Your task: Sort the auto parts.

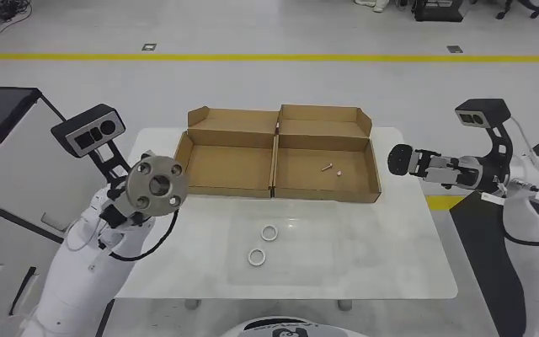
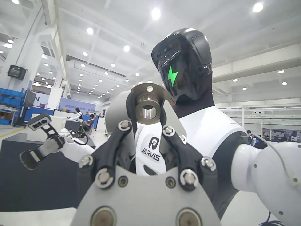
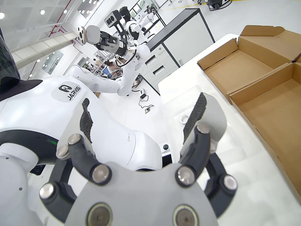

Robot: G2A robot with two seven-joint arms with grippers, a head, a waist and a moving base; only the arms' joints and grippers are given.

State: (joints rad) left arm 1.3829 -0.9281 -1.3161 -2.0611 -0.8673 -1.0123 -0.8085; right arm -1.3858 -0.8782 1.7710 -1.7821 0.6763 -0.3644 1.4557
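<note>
A round metal flange [image 1: 156,185] with several holes is held up off the table's left edge, its hub [image 2: 146,111] clamped in my left gripper [image 2: 145,118], which is shut on it. My right gripper [image 3: 141,118] hovers open past the table's right edge [image 1: 397,159], with nothing between its fingers. Two white rings [image 1: 269,232] [image 1: 256,257] lie on the white table [image 1: 370,244]; one ring [image 3: 184,119] peeks out beside a right finger. A small screw [image 1: 327,167] and a tiny pale part [image 1: 338,173] lie in the right cardboard box [image 1: 354,189].
Two open cardboard boxes stand side by side at the back of the table; the left box [image 1: 227,164] holds nothing. Their lid flaps [image 1: 324,120] stand up at the far side. A black-topped cabinet [image 3: 185,22] stands left of the table.
</note>
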